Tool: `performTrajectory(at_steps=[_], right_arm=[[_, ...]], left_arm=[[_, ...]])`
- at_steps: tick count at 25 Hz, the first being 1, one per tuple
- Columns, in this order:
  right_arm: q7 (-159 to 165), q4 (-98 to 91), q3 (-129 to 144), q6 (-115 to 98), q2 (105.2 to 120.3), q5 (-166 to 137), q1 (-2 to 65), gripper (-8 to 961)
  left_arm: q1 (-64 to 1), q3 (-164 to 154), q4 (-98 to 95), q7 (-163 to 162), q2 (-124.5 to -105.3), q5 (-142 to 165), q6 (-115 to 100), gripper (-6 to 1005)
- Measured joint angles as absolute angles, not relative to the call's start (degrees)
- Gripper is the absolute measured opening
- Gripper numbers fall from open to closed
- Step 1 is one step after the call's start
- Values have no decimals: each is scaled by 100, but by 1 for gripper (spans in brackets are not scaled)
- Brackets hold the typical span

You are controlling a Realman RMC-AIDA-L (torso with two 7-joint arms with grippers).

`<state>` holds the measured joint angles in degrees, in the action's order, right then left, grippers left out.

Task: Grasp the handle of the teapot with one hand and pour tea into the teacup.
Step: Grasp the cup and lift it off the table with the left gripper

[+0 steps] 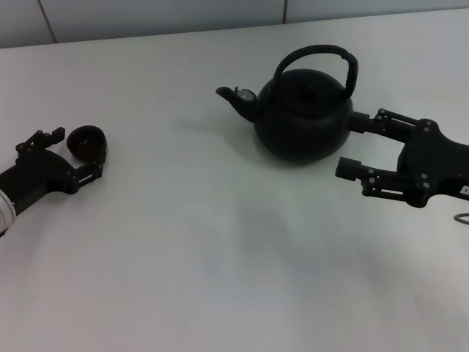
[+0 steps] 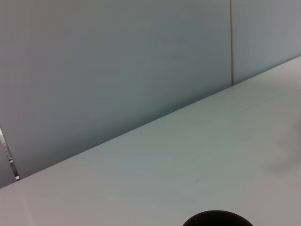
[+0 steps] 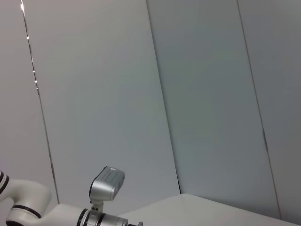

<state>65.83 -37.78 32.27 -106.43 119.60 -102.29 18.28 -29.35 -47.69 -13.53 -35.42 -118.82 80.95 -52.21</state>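
At nine o'clock on the white counter (image 1: 220, 242), the left gripper (image 1: 89, 152) has its fingers closed around the small dark teacup (image 1: 86, 142); the cup's rim also shows in the left wrist view (image 2: 216, 218). Well apart, at one o'clock, stands the black teapot (image 1: 304, 117), upright, spout pointing toward nine o'clock, its arched handle (image 1: 316, 57) free. At three o'clock the right gripper (image 1: 351, 143) lies spread wide, one finger in the air above the pot's side, the other just beside it, holding nothing.
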Motion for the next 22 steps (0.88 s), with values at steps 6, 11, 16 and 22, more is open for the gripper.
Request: performTrajectory(at_steps=[6,11,16,22], right_arm=[[6526,-3715,3225,-10643,11961,-10188,1828,790],[6524,-3715,3225,-10643,11958,-10183,1828,790],[6522,-3718,3225,-10643,11954,-10178,1828,790],[6521,-3718,3225,-10643,11953,-10177,1822,791]], left_arm=[[-2936,-4772,-1353,-3542,-11882,8095,-5220,835],[-2935,-4809,-1354,-3542,-11882,8095,-5220,835],[-2935,-4861,-1354,-3542,-11882,8094,-5221,782],[-2919,-4861,-1379,-3542,-11883,8088,-5259,677]])
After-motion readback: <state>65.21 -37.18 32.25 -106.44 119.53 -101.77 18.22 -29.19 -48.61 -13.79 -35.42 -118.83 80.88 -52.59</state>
